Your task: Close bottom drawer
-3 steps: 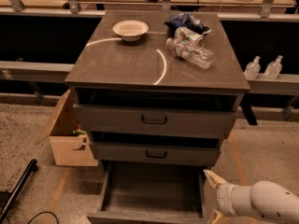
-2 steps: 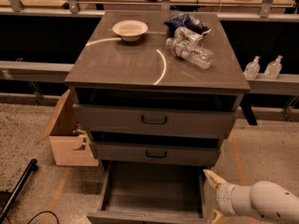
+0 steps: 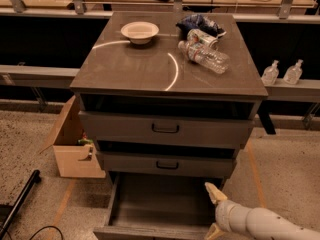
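The bottom drawer (image 3: pixel 160 201) of the grey cabinet (image 3: pixel 165 69) is pulled far out, showing its bare grey interior. Its front panel (image 3: pixel 145 232) lies at the lower edge of the view, and its handle is out of view. My gripper (image 3: pixel 214 212) is at the drawer's right front corner, on the end of my white arm (image 3: pixel 260 224). Its tan fingers are spread apart, one fingertip (image 3: pixel 212 191) over the drawer's right side, the other low by the front panel. It holds nothing.
The middle drawer (image 3: pixel 165 164) and the top drawer (image 3: pixel 165 129) stand slightly out. On the cabinet top are a white bowl (image 3: pixel 140 31), a plastic bottle (image 3: pixel 206 56) and a dark bag (image 3: pixel 197 24). A cardboard box (image 3: pixel 72 144) stands to the left. Two sanitiser bottles (image 3: pixel 282 73) stand at the right.
My gripper and arm have shifted a little to the left, closer to the drawer's right front corner. The drawer has not visibly moved.
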